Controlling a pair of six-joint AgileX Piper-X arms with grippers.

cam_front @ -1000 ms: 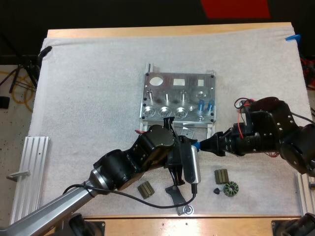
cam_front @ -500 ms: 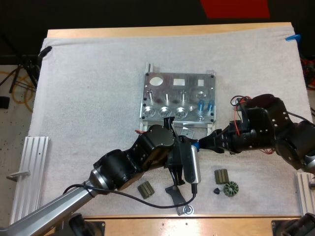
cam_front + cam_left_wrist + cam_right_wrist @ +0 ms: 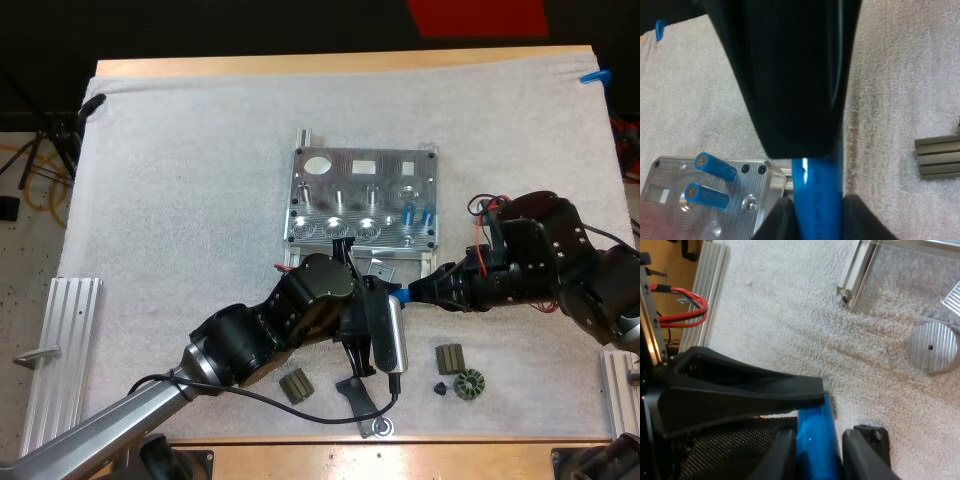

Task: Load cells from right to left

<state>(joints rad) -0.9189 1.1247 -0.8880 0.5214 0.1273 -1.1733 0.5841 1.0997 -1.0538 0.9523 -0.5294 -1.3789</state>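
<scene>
The metal fixture [image 3: 365, 195] sits mid-mat, with two blue cylinders [image 3: 418, 213] standing in its right-hand holes; they also appear in the left wrist view [image 3: 710, 182]. Just in front of the fixture, my left gripper [image 3: 396, 296] and right gripper [image 3: 413, 293] meet tip to tip on one blue cylinder [image 3: 400, 294]. In the left wrist view my gripper [image 3: 817, 212] is shut on that cylinder [image 3: 817, 195], whose far end goes under the right arm's black finger. In the right wrist view my gripper [image 3: 815, 447] is shut on the same cylinder [image 3: 812, 435].
Small dark parts lie near the front: a ribbed block [image 3: 450, 358], a round toothed piece [image 3: 468, 384] and another ribbed block [image 3: 296, 385]. An aluminium rail [image 3: 60, 350] lies at the left. A silver disc [image 3: 933, 346] rests by the fixture's leg.
My right arm has shifted slightly left and toward the left gripper. The blue cylinder stays between the two grippers, and the left arm has not moved.
</scene>
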